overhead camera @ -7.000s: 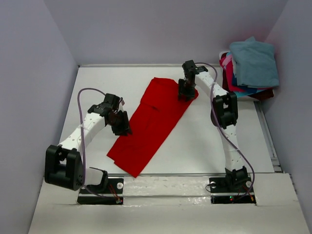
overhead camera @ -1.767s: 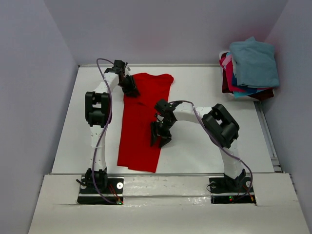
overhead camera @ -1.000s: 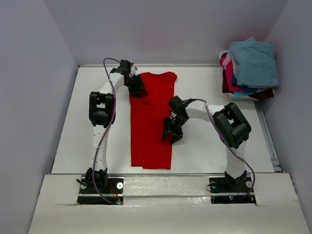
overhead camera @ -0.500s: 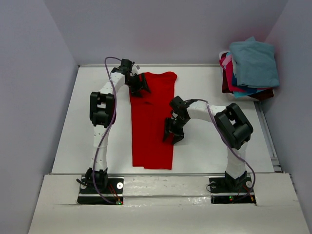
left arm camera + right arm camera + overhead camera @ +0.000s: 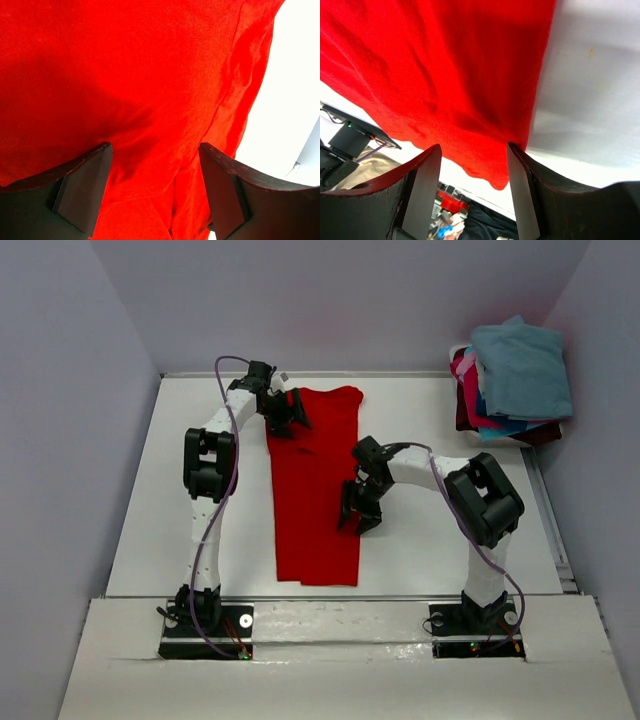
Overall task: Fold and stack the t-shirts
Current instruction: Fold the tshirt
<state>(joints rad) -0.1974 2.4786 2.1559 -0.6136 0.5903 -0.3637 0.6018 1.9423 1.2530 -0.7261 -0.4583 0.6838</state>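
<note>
Robot lab cell: plain grey walls boxing white table; left arm, right arm bolted on.

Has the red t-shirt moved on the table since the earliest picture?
Yes. The red t-shirt lay diagonally then; now it lies straight, and its near end has shifted right, away from the left arm's base.

White table: flat, matte, fills centre of frame. On it: red t-shirt, long narrow strip, lying flat, running upper centre to lower centre. Stack of t-shirts at upper right corner, teal-blue piece on top.
</note>
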